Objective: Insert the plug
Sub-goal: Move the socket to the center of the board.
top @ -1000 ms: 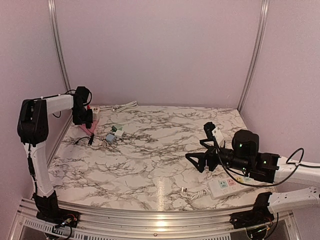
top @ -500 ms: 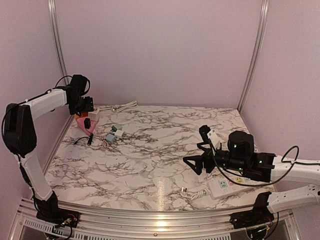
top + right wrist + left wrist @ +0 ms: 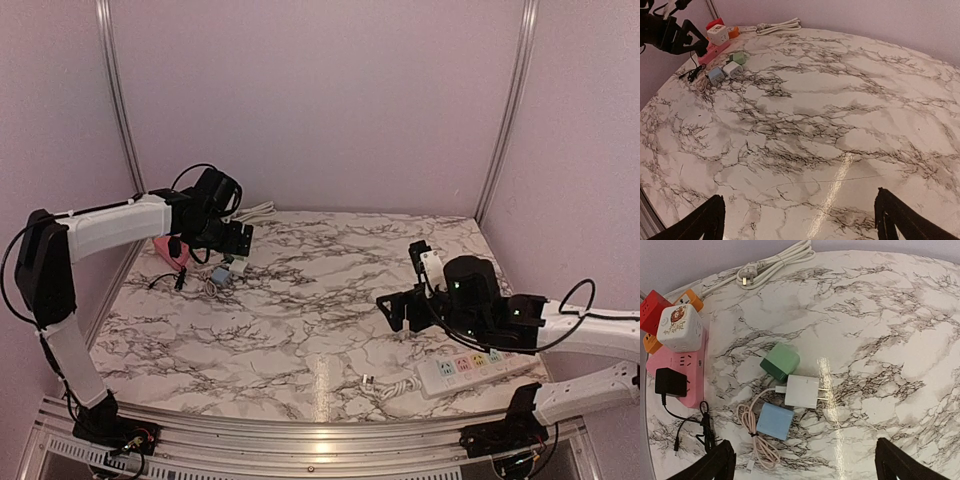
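Left claw (image 3: 805,462) and right claw (image 3: 800,216) gape wide, empty; white cube socket (image 3: 680,329) bears unreadable red emblem

Table (image 3: 890,340): marble-look, white w/ dark veins.
Green cube (image 3: 780,361): centre-left, touching white charger.
White charger (image 3: 802,391): prongs pointing right.
Blue cube (image 3: 775,420): just below white charger.
Pink cable (image 3: 757,442): looped, lower left of blue cube.
White cord (image 3: 775,262): bundled, top edge.
White cube (image 3: 680,327): upper left, sticker on it; red cube (image 3: 652,311) & orange block (image 3: 690,297) beside it.
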Available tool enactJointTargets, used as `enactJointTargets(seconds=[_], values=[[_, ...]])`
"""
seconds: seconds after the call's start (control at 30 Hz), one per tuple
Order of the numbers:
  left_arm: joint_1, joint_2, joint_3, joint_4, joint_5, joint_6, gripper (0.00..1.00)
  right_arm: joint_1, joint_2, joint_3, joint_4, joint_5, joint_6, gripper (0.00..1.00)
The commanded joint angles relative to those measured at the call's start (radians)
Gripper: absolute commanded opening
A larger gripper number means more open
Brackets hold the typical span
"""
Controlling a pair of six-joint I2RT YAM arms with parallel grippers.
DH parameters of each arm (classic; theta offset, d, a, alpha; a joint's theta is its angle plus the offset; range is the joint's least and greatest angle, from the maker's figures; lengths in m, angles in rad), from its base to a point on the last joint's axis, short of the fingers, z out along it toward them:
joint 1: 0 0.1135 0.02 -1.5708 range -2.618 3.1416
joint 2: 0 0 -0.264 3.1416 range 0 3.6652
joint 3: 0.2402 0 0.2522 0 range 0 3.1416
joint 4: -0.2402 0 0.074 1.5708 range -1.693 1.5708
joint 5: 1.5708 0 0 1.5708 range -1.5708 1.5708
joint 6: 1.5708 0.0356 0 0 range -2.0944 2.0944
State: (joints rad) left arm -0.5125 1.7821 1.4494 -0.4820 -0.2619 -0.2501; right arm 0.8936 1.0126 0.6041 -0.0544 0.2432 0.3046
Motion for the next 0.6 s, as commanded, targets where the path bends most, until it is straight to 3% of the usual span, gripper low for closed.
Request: enactJointTargets(seconds=[0.0,0.13,0.27,0.43,0.57], values=[[-0.108,-0.074,-0.054,0.058,0.060,0.012,0.99,-0.007,0.043,0.024,-0.146,0.131,0.226,0.99],[-0.229,-0.105,-0.125,0.144,0.187,0.117,0.99,-0.006,0.059,-0.001,-0.177,0.120,0.360,0.99],[-0.364,-0.076,-0.153,0.183,0.351,0.329,0.99,-0.006,-0.009,-0.021,-0.241,0.228,0.483,0.98],[-0.517,0.032,-0.076,0.182,0.378,0.488,0.99,-0.007,-0.169,-0.083,-0.278,0.395,0.606,0.99],[-0.618,0.133,0.023,0.182,0.346,0.550,0.99,-0.008,-0.265,-0.130,-0.275,0.442,0.631,0.99]])
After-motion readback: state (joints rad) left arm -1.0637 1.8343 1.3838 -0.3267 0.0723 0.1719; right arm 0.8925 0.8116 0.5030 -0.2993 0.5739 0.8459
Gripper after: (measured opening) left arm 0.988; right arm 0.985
